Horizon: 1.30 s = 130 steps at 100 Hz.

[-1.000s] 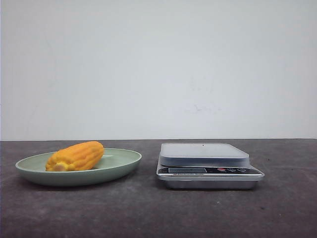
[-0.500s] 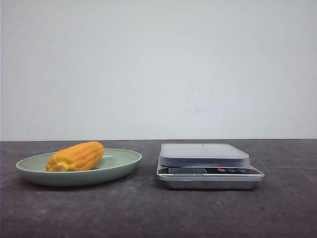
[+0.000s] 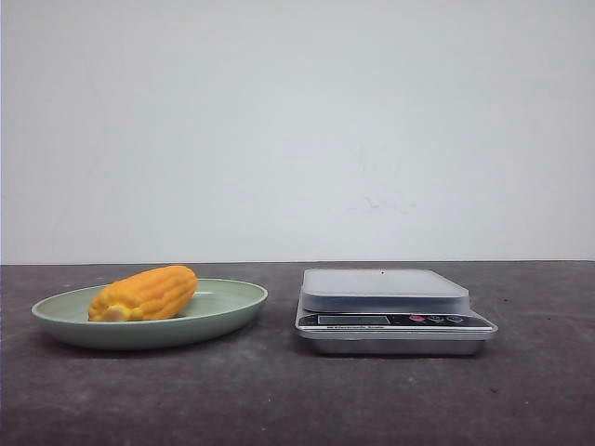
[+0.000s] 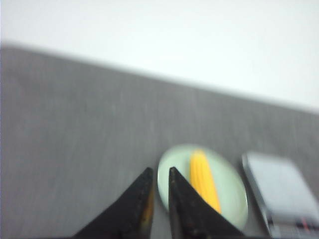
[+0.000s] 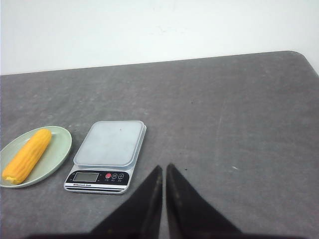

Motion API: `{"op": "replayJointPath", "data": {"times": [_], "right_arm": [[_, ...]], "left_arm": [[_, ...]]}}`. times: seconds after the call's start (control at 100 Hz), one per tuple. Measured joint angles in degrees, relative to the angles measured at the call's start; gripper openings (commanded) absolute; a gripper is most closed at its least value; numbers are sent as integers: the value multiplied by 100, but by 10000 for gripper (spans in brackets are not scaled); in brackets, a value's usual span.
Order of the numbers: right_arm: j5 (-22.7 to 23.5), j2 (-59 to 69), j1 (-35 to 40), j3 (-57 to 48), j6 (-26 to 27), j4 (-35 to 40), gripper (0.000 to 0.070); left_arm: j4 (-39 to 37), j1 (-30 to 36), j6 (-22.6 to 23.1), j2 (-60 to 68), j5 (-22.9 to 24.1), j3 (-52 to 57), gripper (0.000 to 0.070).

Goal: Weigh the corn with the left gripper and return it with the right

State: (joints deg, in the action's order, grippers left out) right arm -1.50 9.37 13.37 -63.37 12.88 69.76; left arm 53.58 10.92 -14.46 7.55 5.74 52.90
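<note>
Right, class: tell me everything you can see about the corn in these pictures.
The corn is a short yellow-orange cob with ribbed kernel rows and a paler cut end. It lies on its side in the pale green dish, its only visible contact, to the left of the scale in the front view. No gripper touches it.

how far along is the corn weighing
Nothing looks done yet. The corn lies in the green dish and the scale platform is bare. The left gripper is up above the table near the dish, jaws nearly closed and holding nothing. The right gripper is also closed and holding nothing. Pick-up, weighing and return all remain.
</note>
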Motion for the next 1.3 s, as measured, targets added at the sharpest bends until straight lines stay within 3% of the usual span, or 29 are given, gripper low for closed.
{"op": "replayJointPath", "data": {"times": [0.2,0.51,0.87,1.06,1.2,1.3], "right_arm": [[-2,0,0,0,2,-2,7],[-2,0,2,0,2,-7,7],[0,0,0,0,2,-7,7],[-2,0,0,0,2,-7,7],[-2,0,0,0,2,-9,7],[-2,0,0,0,2,-11,7]], "left_arm": [[-2415,-490,271,-531,-138,-1958,3],[-4223,-844,415,-723,-459,-4218,3],[-5108,-844,911,-719,-459,-5112,3],[-5034,-855,1075,-732,-459,-5112,3],[-4295,-855,1104,-730,-459,-5112,3],[-4306,-855,1143,-719,-459,-5110,3]]}}
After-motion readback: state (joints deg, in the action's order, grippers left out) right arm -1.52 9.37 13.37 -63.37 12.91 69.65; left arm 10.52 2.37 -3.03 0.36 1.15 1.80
